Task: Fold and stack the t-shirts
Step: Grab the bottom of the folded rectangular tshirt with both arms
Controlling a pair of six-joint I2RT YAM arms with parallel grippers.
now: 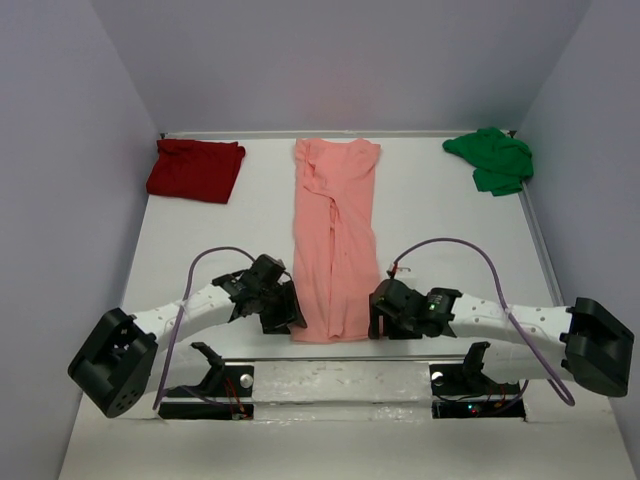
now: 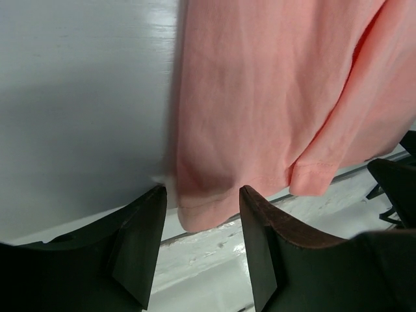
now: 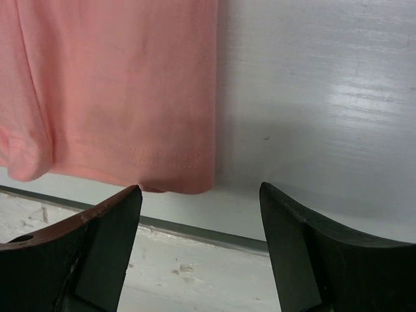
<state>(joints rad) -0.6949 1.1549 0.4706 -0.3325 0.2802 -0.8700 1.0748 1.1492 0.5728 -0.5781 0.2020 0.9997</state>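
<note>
White worktop [image 1: 440, 230], grey walls. Pink shirt [image 1: 335, 240] at centre, folded lengthwise into a strip, cross-fold pending. Red shirt [image 1: 195, 170] seemingly folded far left, green shirt [image 1: 492, 160] crumpled far right. No stack yet. Left claw [image 2: 203, 190] open astride near hem corner, gripping nothing. Right claw [image 3: 199, 188] wide open, empty.

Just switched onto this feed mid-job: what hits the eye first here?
The salmon-pink t-shirt stands out, folded into a long strip down the middle of the table from far edge to near edge. The left gripper and right gripper sit open at its two near corners. A dark red t-shirt lies roughly folded in the far-left corner, and a green t-shirt lies crumpled in the far-right one.
</note>
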